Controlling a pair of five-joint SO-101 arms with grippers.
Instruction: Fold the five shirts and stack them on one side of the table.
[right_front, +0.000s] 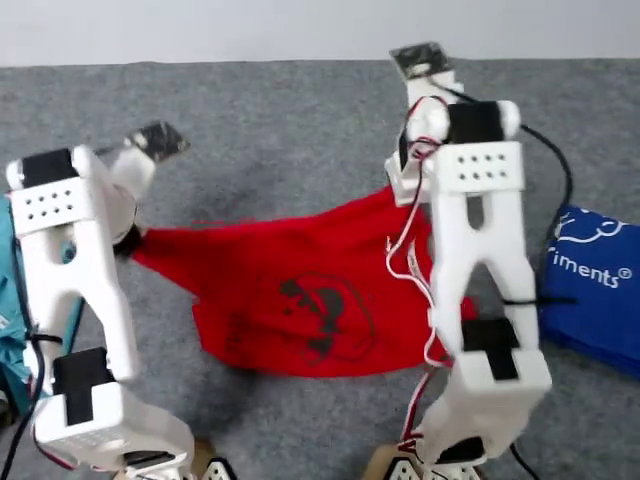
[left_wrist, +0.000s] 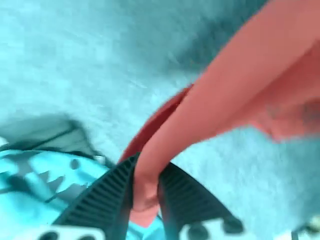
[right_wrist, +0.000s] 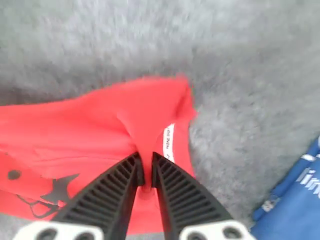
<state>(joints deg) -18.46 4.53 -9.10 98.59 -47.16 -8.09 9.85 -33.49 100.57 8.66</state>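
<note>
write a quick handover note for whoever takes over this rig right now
Left gripper: shut on a pulled-out corner of the red shirt.
Right gripper: shut on the red shirt's edge beside its white label.
Things: the red shirt lies mid-table on the grey cloth, print up, stretched between both grippers. The blue shirt is at the table's right edge, the teal shirt at the left edge.
Done: cannot tell whether blue and teal are folded.
Left: fold the red shirt, then stack all shirts on one side.

White lettering (right_front: 598, 268) on blue shirt (right_front: 600, 325), cropped
</note>
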